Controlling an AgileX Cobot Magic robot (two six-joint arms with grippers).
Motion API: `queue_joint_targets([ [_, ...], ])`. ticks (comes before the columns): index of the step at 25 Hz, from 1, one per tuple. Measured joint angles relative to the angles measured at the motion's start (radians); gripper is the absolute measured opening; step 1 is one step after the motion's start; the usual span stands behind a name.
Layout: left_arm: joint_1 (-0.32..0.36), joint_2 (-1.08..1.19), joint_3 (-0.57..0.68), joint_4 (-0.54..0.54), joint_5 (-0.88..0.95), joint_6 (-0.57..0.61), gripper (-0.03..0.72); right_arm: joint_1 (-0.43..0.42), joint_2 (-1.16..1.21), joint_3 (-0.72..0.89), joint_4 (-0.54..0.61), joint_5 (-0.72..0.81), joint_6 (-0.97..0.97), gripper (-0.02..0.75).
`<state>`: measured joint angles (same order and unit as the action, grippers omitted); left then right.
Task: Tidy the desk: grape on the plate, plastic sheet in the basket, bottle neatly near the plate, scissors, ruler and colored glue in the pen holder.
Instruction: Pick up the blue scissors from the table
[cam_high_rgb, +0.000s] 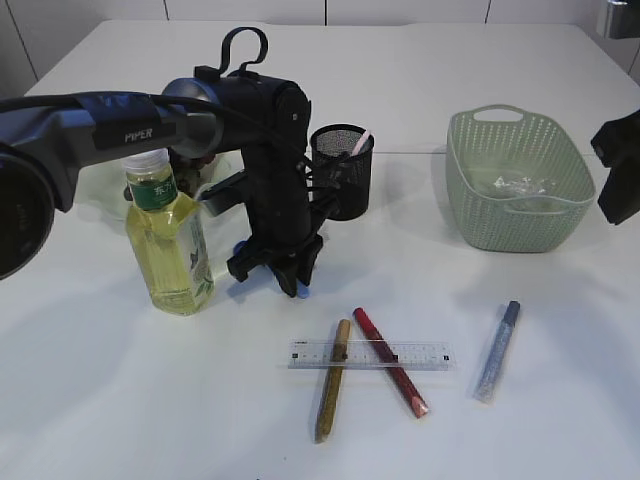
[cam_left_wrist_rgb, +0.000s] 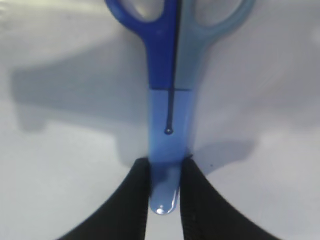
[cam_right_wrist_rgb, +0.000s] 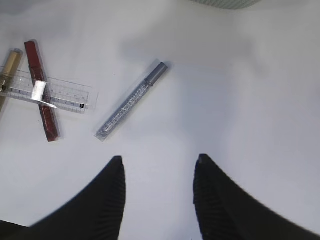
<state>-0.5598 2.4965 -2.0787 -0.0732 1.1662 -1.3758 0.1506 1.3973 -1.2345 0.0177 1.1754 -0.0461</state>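
My left gripper is down at the table, shut on the blue scissors at their capped blade end; the handles point away. The scissors show only as a blue bit in the exterior view. The black mesh pen holder stands just behind the left arm. The bottle of yellow drink stands upright to the left. A clear ruler lies across gold and red glue pens; a silver glue pen lies to the right. My right gripper is open and empty above the table.
A green basket at the back right holds the crumpled plastic sheet. A clear plate sits behind the bottle, mostly hidden by the left arm. In the right wrist view the silver pen, ruler and red pen lie ahead.
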Motion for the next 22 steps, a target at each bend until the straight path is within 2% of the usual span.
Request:
queue_joint_targets([
  [16, 0.000, 0.014, -0.118, 0.011, 0.050, 0.025, 0.130, 0.000, 0.000, 0.000, 0.008, 0.000, -0.002, 0.364],
  [22, 0.000, 0.014, -0.148, 0.013, 0.050, 0.076, 0.130, 0.000, 0.000, 0.000, 0.008, 0.000, -0.006, 0.364],
])
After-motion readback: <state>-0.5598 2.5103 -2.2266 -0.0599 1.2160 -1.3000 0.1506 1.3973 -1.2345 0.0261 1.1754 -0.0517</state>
